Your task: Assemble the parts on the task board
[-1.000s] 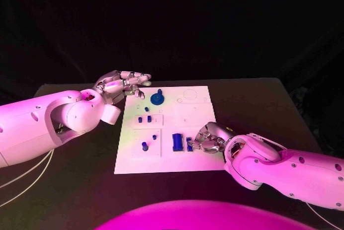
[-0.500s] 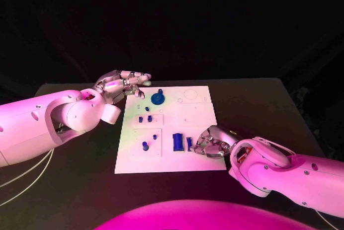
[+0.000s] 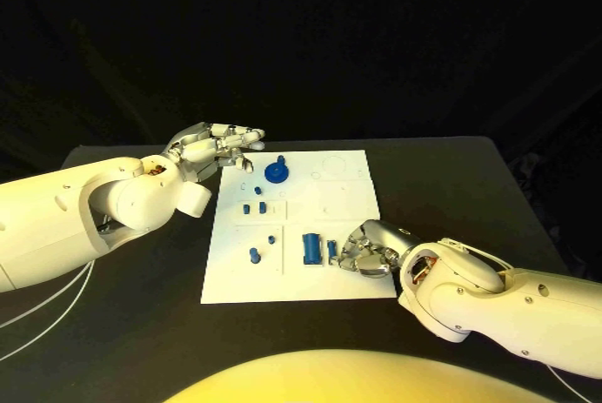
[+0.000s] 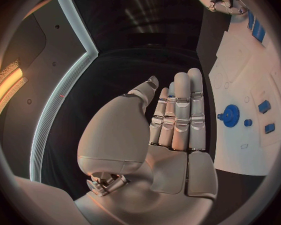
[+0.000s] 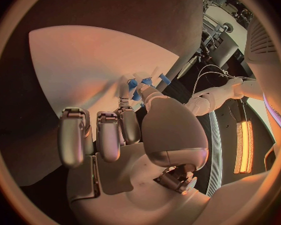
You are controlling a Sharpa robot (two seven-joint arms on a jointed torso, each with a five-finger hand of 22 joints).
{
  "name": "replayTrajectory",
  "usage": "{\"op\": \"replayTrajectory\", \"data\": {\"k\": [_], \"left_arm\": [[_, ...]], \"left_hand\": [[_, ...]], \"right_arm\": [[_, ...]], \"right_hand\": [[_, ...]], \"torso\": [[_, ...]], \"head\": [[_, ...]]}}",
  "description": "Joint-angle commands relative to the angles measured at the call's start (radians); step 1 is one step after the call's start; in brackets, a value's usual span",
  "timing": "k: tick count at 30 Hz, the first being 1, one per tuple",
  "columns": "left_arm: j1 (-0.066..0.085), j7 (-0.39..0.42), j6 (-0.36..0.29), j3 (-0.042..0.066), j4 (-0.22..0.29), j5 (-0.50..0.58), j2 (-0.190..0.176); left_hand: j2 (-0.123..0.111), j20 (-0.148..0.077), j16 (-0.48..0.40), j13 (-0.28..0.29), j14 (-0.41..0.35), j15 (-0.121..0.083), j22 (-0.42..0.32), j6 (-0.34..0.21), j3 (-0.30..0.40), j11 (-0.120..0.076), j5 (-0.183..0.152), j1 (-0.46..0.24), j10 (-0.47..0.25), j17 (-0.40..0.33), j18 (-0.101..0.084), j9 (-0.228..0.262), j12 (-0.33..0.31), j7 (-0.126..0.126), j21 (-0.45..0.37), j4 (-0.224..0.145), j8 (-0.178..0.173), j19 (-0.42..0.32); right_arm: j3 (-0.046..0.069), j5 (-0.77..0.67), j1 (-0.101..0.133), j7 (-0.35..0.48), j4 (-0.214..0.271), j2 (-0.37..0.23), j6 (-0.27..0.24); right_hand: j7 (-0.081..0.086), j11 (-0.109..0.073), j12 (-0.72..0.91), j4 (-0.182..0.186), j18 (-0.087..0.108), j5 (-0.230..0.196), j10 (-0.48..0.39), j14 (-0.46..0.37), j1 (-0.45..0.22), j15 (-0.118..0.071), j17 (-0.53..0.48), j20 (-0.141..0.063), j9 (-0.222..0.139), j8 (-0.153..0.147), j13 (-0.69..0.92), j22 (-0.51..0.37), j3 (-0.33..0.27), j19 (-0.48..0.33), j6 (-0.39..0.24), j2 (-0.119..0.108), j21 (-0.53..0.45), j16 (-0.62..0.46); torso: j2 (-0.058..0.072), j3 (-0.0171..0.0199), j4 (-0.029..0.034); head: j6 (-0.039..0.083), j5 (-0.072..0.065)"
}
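As the head view is taken first, the white task board is seen lying in the middle of the black table, its long axis running away from the robot; a blue gear stands near its far edge, and a tall blue block lies nearer, its long axis along the board's length; the right hand is held above the board just beside that block, fingers curled in near a smaller blue piece, though whether that piece is actually pinched cannot be told; the left hand is held at the board's far left corner, fingers gathered, nothing seen in them. From the left wrist view, the left hand is shown flat with fingers pressed together and empty, well apart from the gear. From the right wrist view, the right hand is seen with fingertips bent down above small blue parts on the board; a firm hold cannot be confirmed. The step in hand is judged to be the seating or picking of the small piece beside the block; careful alignment and a steady downward press would next be called for.
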Motion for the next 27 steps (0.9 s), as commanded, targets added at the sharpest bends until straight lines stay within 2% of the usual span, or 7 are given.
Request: {"op": "replayTrajectory", "data": {"k": [1,10,18,24,27], "left_arm": [[0.000,0.006,0.019,0.000,0.002,-0.002,0.000],[0.001,0.005,0.020,0.000,0.003,-0.002,0.000],[0.001,0.004,0.020,0.000,0.003,-0.002,-0.001],[0.000,0.005,0.020,0.000,0.001,-0.002,0.001],[0.000,0.006,0.021,0.000,-0.002,-0.002,0.002]], "left_hand": [[0.010,0.007,-0.002,0.001,-0.006,0.000,-0.001,-0.009,-0.004,0.002,-0.001,0.002,-0.008,-0.001,0.013,-0.001,0.006,-0.001,-0.005,0.001,0.004,0.003],[0.010,0.007,-0.002,0.001,-0.006,0.000,-0.001,-0.009,-0.004,0.002,-0.001,0.002,-0.008,-0.001,0.013,-0.001,0.006,-0.001,-0.005,0.001,0.004,0.003],[0.011,0.007,-0.003,0.002,-0.008,0.000,-0.002,-0.010,-0.005,0.002,-0.001,0.004,-0.010,-0.002,0.013,-0.001,0.008,-0.001,-0.006,0.000,0.004,0.003],[0.011,0.007,-0.003,0.002,-0.008,0.000,-0.002,-0.010,-0.005,0.002,-0.001,0.004,-0.010,-0.002,0.013,-0.001,0.008,-0.001,-0.006,0.000,0.004,0.003],[0.011,0.007,-0.003,0.002,-0.008,0.000,-0.002,-0.010,-0.005,0.002,-0.001,0.004,-0.010,-0.002,0.013,-0.001,0.008,-0.001,-0.006,0.000,0.004,0.003]], "right_arm": [[0.000,-0.012,-0.001,0.006,-0.011,0.010,0.009],[0.000,-0.010,-0.001,0.007,-0.053,0.033,0.027],[0.000,-0.001,-0.003,0.014,-0.070,0.042,0.052],[0.000,0.004,-0.004,0.042,-0.055,0.030,0.011],[0.000,0.036,-0.003,0.098,-0.036,0.009,-0.042]], "right_hand": [[0.004,-0.002,0.008,-0.005,-0.014,-0.007,0.005,0.092,0.010,-0.008,0.201,-0.005,0.001,0.000,0.128,0.186,-0.003,0.071,0.001,0.007,0.003,0.005],[0.003,-0.003,0.010,-0.005,-0.014,-0.007,0.006,0.092,0.013,-0.009,0.201,-0.005,0.001,0.000,0.130,0.186,-0.004,0.071,0.002,0.013,0.003,0.005],[0.001,-0.004,0.008,-0.026,-0.014,-0.015,0.005,0.092,0.048,-0.010,0.200,-0.006,0.002,0.001,0.129,0.186,-0.011,0.071,-0.001,0.008,0.001,0.004],[0.003,-0.004,0.007,-0.026,-0.014,-0.024,0.005,0.092,0.049,-0.010,0.198,-0.006,0.001,0.001,0.129,0.185,-0.016,0.071,-0.001,0.006,-0.001,0.003],[0.005,-0.002,-0.005,-0.021,-0.012,-0.027,-0.001,0.091,0.044,-0.009,0.195,-0.005,0.000,0.000,0.123,0.182,-0.024,0.069,-0.004,0.005,-0.007,0.000]], "torso": [[0.001,0.0003,-0.0010],[0.000,0.0008,0.0010],[-0.001,0.0006,-0.0011],[-0.003,-0.0002,-0.0012],[-0.005,-0.0009,-0.0016]], "head": [[-0.002,0.001],[-0.006,0.001],[-0.009,0.005],[-0.007,0.004],[-0.004,0.003]]}}
